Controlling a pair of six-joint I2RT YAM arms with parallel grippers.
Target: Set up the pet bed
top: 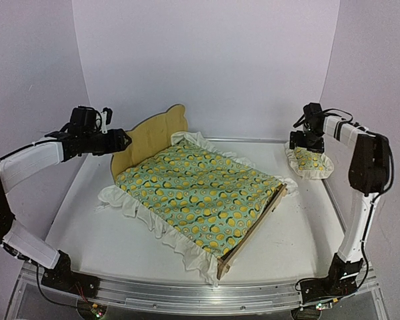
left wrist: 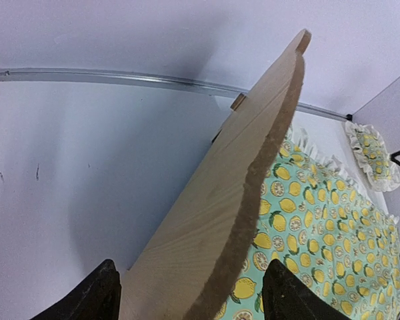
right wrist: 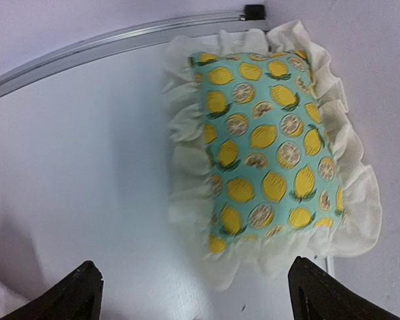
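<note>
Pale lilac walls [top: 207, 60] are being seen round three sides of a white table [top: 87, 233], and the pet bed [top: 150, 137] is being shown at its middle, set diagonally with the headboard [left wrist: 213, 220] toward the far left and the foot rail [top: 250, 235] toward the near right. Most of the task is being judged as done: the frame is standing upright and the lemon-print blanket [top: 200, 193] is being shown spread flat over it, its white ruffle spilling past the rails along the near-left side and at the foot. Whatever lies under the blanket is being hidden. By this reading one piece is being left out: the small matching pillow [right wrist: 267, 147] is lying on the bare table in the far right corner, well apart from the bed, and is not yet placed at the head end. The left gripper [top: 125, 141] is being held at the headboard's left edge with its jaws spread, one finger on each side of the board in the wrist view; whether either finger is touching the wood cannot be told. The right gripper [top: 305, 143] is being held just above the pillow with its jaws spread wide and nothing pinched, so the bed is lying to its near left, well apart.
</note>
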